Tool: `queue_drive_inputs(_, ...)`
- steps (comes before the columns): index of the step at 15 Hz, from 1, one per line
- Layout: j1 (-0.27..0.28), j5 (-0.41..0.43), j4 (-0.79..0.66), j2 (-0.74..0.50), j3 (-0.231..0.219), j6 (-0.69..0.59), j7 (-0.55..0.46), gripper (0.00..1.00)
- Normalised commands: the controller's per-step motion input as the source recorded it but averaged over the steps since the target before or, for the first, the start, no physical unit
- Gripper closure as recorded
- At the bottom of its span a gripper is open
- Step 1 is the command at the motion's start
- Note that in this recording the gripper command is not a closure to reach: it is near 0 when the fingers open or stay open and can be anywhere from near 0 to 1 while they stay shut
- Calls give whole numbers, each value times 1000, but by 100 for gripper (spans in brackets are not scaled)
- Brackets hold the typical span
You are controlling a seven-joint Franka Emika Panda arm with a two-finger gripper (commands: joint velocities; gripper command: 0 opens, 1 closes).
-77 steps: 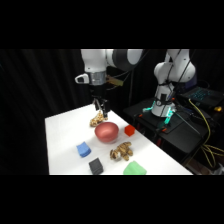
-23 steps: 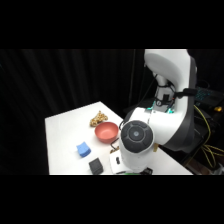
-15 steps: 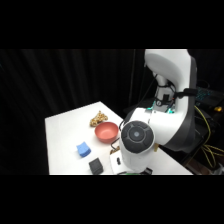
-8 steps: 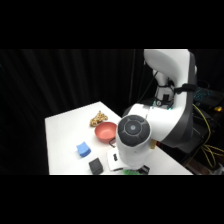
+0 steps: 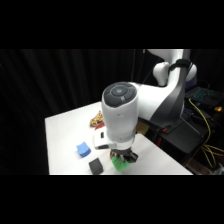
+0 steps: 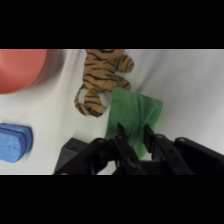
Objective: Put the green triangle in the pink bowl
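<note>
Over the last half second the arm had swung lower and nearer the table's front edge, so that in the side view its big white joint hid most of the pink bowl [image 6: 22, 70] and only a sliver of the green triangle [image 6: 134, 120] showed beneath the gripper [image 6: 135, 137]. The wrist view showed the two black fingers [image 6: 121, 142] standing either side of the triangle's near end, close against it; they looked to be straddling it, and they had already pinched it. By that reading the grasp was made and the carry to the bowl had begun. The triangle was held above the white table [image 6: 195, 85], its far edge seen against a small striped tiger toy [image 6: 102, 80]. The bowl sat beyond the tiger, toward the wrist view's upper left corner, so the toy lay roughly between block and bowl and would probably have to be cleared on the way. A blue block [image 6: 15, 142] and a black cube [image 5: 96, 166] rested nearby, apart from the triangle.
</note>
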Motion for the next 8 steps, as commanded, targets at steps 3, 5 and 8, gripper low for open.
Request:
queue_drive_inputs(3, -87, -82, -180, -351, -62, 33, 68, 93)
queue_drive_inputs(5, -133, -70, -194, -349, -71, 66, 83, 93)
queue_drive_inputs(8, -145, -62, -254, -348, -73, 115, 127, 93)
